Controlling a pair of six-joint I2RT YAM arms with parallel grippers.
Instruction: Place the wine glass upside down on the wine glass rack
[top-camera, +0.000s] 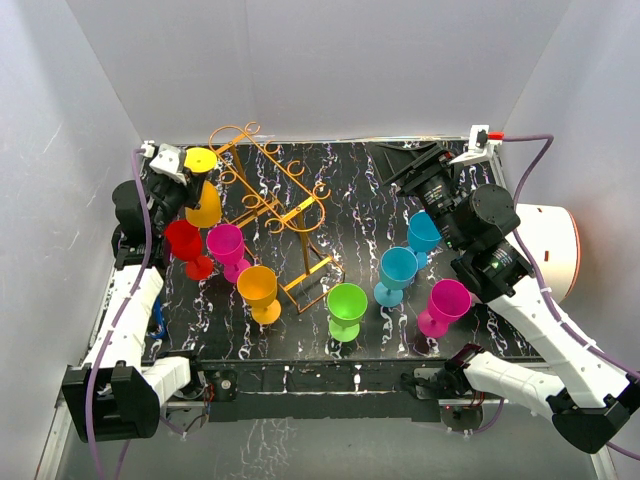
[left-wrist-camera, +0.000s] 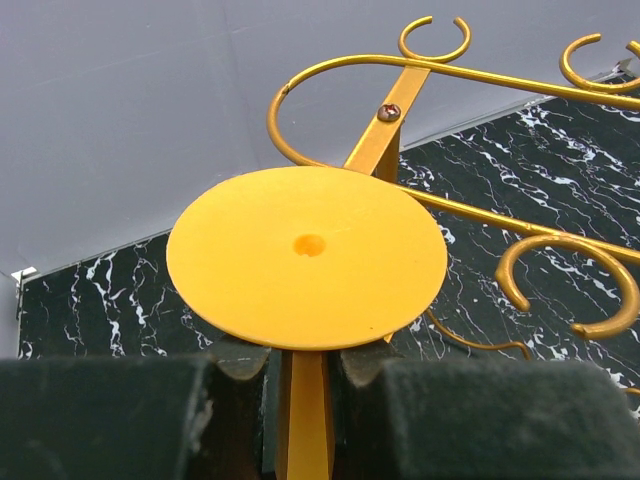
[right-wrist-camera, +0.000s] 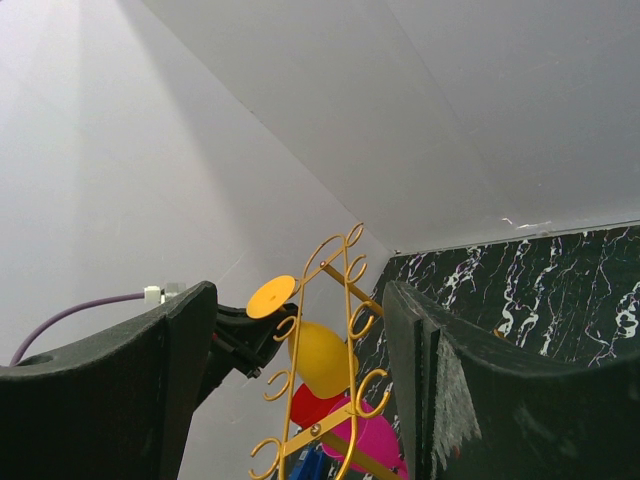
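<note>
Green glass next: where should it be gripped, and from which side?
Likely the stem, just under the bowl. The green glass stands upright, bowl wider than the stem, so a level pinch fits beneath it. Come from the near edge: the rack stands left of it, the teal glass right.

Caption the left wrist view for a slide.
Left pincer grips an inverted yellow wine glass by its stem beside the golden rack.

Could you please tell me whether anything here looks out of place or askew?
Only the yellow glass: it is inverted, foot up, its stem clamped in the left end effector beside the rack. The other glasses stand upright; nothing looks spilled.
</note>
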